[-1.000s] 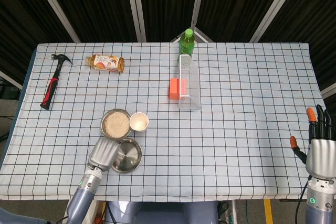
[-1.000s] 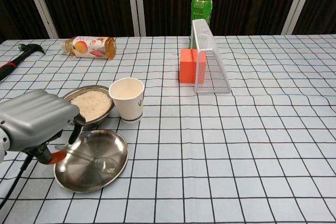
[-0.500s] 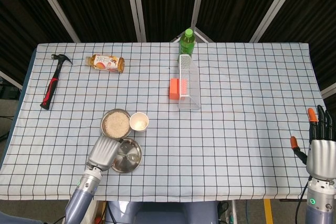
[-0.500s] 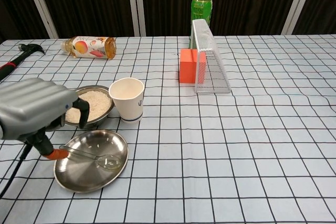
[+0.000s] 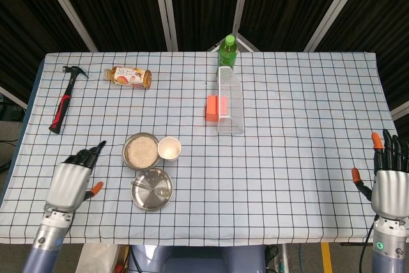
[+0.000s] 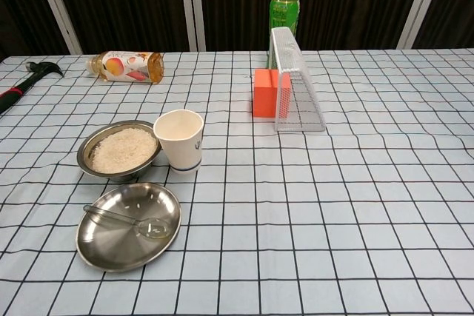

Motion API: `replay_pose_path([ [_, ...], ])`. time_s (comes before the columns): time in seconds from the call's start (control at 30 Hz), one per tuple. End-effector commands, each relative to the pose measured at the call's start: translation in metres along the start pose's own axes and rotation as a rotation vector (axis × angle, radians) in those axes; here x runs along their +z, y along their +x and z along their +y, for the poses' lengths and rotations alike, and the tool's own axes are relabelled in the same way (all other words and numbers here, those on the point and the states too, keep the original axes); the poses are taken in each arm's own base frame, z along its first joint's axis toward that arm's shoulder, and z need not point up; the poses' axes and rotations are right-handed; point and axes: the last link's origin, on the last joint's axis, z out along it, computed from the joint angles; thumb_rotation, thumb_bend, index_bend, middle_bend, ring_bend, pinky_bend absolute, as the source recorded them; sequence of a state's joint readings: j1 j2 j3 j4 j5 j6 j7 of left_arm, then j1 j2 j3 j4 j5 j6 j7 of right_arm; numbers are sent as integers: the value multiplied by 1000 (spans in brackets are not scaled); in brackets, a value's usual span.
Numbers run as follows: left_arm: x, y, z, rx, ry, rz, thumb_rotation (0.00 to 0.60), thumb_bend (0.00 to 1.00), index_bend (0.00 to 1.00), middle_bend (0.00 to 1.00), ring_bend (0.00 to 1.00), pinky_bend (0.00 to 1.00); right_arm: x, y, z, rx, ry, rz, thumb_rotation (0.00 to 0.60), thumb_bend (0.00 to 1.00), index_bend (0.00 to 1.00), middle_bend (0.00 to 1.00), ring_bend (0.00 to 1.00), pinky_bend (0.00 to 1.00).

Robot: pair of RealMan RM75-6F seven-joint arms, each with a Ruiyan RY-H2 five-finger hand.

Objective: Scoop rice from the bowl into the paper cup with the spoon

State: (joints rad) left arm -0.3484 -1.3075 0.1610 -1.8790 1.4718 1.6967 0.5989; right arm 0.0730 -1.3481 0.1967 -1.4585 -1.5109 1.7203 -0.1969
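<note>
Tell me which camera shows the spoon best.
The chest view: the spoon lies close and large in the steel plate, handle and bowl distinct. The head view shows the spoon only small, from above.

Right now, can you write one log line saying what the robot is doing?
left hand: open, off to the side | right hand: open, idle | spoon: lying in metal plate | rice bowl: full | paper cup: upright beside bowl

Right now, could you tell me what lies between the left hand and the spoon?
Only bare checked cloth and the plate's near rim; the head view shows the left hand apart from the spoon.
</note>
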Motion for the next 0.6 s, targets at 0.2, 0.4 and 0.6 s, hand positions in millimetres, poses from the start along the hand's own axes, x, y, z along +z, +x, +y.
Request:
replay_pose_path([
  [0.2, -50, -1, -79, 79, 128, -3, 600, 23, 0, 0, 0, 16, -2, -4, 0, -22, 22, -181, 600, 321, 0, 0, 0, 0],
  [0.4, -54, 1, -94, 95, 142, 14, 600, 21, 0, 0, 0, 0, -2, -3, 0, -9, 4, -202, 600, 322, 0, 0, 0, 0],
  [0.6, -51, 1, -101, 88, 161, 39, 600, 22, 0, 0, 0, 0, -7, -3, 0, 51, -68, -239, 600, 322, 0, 0, 0, 0],
])
